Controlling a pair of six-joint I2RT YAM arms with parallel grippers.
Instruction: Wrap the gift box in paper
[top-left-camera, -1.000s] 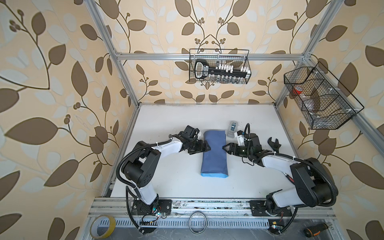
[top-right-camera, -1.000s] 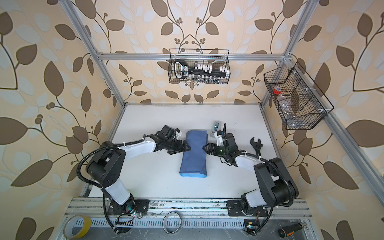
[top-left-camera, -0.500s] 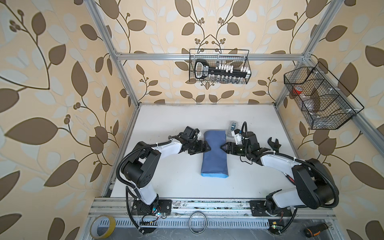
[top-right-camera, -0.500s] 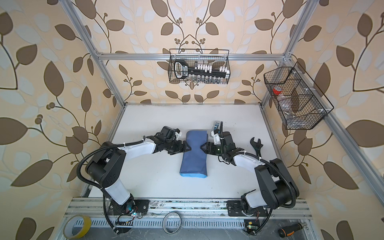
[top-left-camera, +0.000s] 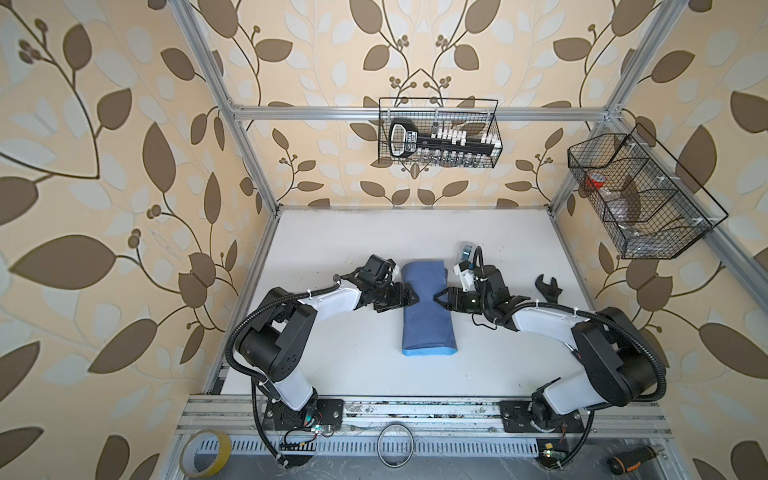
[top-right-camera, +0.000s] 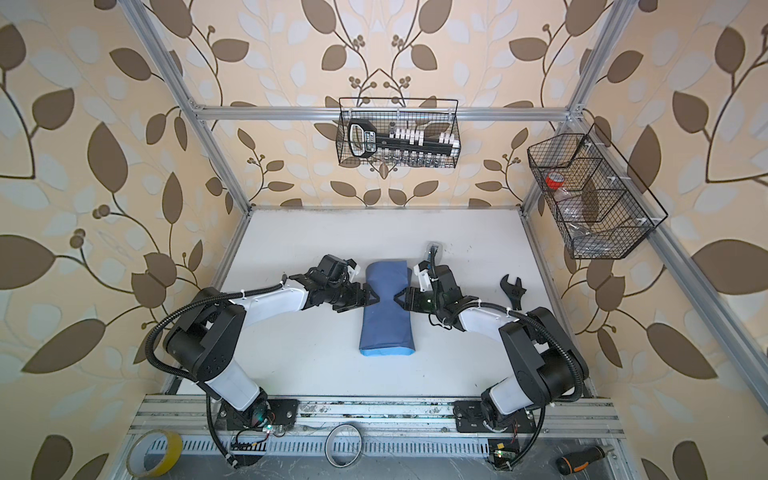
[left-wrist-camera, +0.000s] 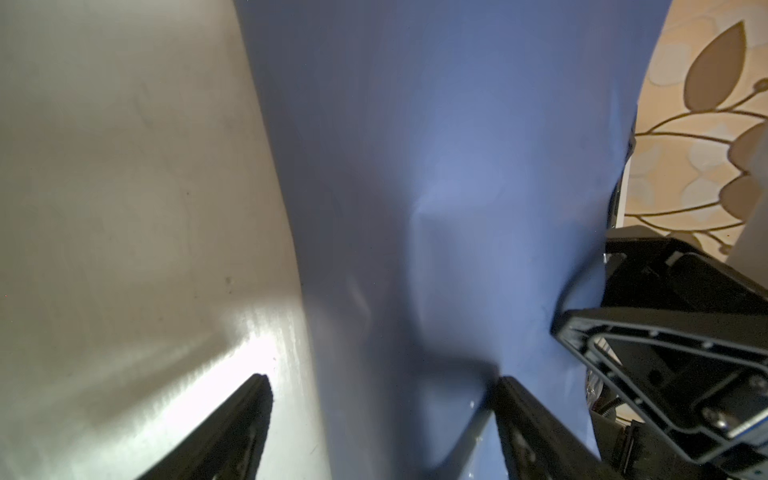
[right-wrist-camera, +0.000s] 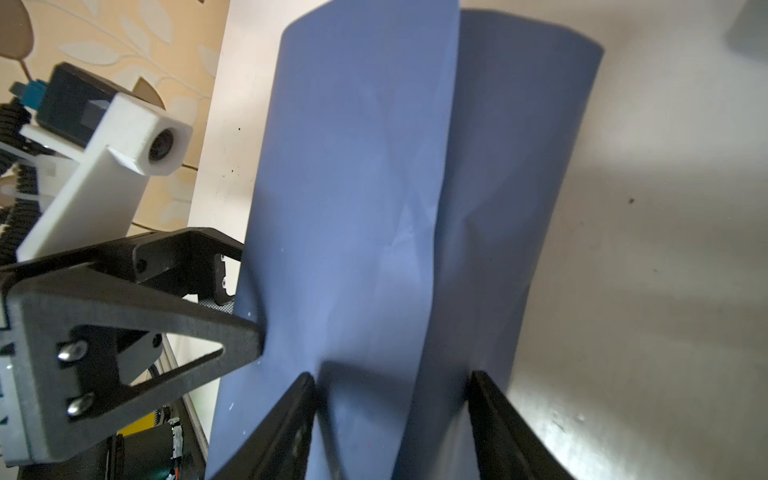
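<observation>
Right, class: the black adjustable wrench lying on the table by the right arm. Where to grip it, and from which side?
Best grip the adjustable wrench across its handle, straight down from above. It lies flat on the table, so only the handle's long edges can be pinched; the forked head at its far end looks wider and uneven.

The paper (top-left-camera: 428, 316) hides the gift box entirely.

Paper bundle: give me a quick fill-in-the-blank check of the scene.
The left gripper and right gripper reach the folded paper from ___ sides.
The left gripper's jaws stand ___.
The wrench lies on the table's ___ side.
The strip at the paper's near end is a ___ blue than its top.
Missing: opposite; open; right; lighter.
</observation>
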